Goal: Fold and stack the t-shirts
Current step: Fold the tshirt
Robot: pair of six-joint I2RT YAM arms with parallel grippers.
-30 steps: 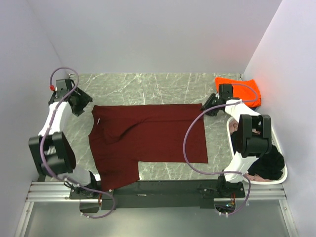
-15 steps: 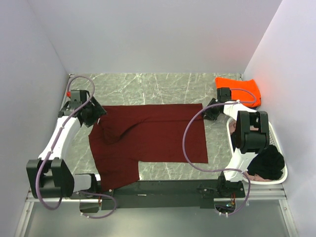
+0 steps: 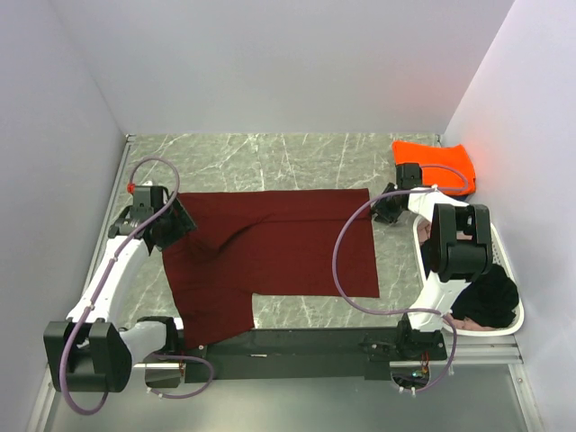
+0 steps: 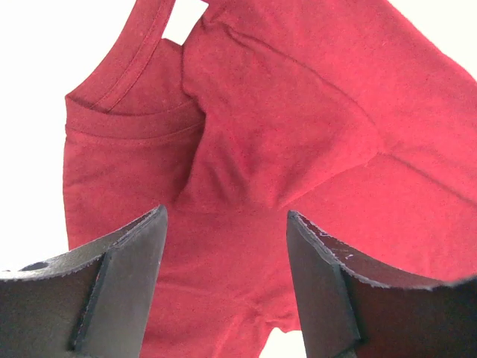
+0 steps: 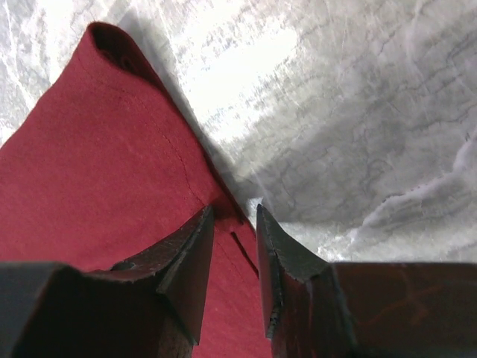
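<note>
Lengthwise fold of the first spread garment, early in the task. The maroon shirt lies flat across the middle of the table, collar to the left, hem to the right and one sleeve reaching toward the near edge. An orange shirt sits folded at the far right corner, and a black shirt is heaped in the basket at the right. The left gripper hovers over the shoulder just beside the collar with its jaws spread wide and nothing between them; the cloth beneath it is rumpled into soft ridges. The right gripper is on the hem edge, a little nearer than the far right corner, its jaws narrowed to a slit with the hem edge running into the gap, so it appears to pinch the cloth, though contact at the pads is partly shadowed. The step in hand is judged to be securing both ends of the far edge. The next move calls for the left arm to descend and close on the far shoulder, taking one layer only. Both arms would then lift together and carry that edge toward the near side, keeping the cloth taut between them so the fold line runs straight.
</note>
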